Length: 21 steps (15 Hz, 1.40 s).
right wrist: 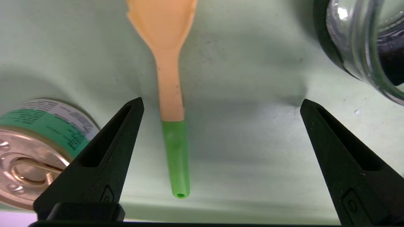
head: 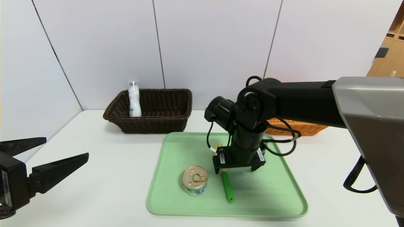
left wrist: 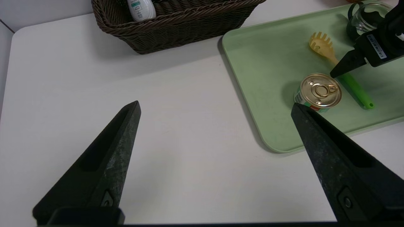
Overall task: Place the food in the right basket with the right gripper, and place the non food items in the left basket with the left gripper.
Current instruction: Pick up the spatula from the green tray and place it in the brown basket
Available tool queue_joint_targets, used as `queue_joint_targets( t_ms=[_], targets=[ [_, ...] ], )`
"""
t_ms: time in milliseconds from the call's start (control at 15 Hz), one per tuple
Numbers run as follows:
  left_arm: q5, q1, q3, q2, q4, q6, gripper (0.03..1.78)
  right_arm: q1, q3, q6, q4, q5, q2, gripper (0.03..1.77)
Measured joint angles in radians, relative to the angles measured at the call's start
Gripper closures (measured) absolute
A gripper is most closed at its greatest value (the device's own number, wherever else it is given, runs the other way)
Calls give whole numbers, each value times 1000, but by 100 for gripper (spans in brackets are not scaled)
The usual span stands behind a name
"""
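Observation:
A tin can (head: 195, 180) with a gold pull-ring lid stands on the green tray (head: 176, 151). Beside it lies the yellow pasta spoon with a green handle (head: 226, 187). My right gripper (head: 235, 171) hangs open low over the tray, straddling the spoon (right wrist: 172, 94). The can (right wrist: 34, 151) sits just outside one finger and the dark glass dish (right wrist: 359, 41) beyond the other. The white bottle (head: 134, 100) leans inside the dark brown left basket (head: 148, 124). My left gripper (head: 67, 146) is open above bare table at the near left. The orange-tan right basket (head: 296, 128) is mostly hidden behind my right arm.
A white table (head: 104, 176) carries everything, with grey wall panels behind the baskets. Wooden shelving (head: 389, 53) stands at the far right. Black cables (head: 284, 142) loop from my right wrist over the tray's back right corner.

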Motion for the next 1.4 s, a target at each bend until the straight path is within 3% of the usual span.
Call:
queue_joint_targets(
  t_ms=[600,800,1067,1133,1200,1400],
  targets=[
    [1,0,-3,-6,2,2,12,9,1,5,17,0,3,12],
    [-1,0,-3,-6,1,26,12,9,1,4,14,0,8,63],
    [-1,0,-3,-6,1,27,12,10,0,2,10,3,16,106],
    [-1,0,-3,-7,1,26,12,11,0,2,10,4,18,159],
    [-1,0,-2,-8,1,26,12,14,0,3,10,3,21,167],
    [-1,0,3,-16,3,26,12,28,1,6,9,3,25,167]
  ],
)
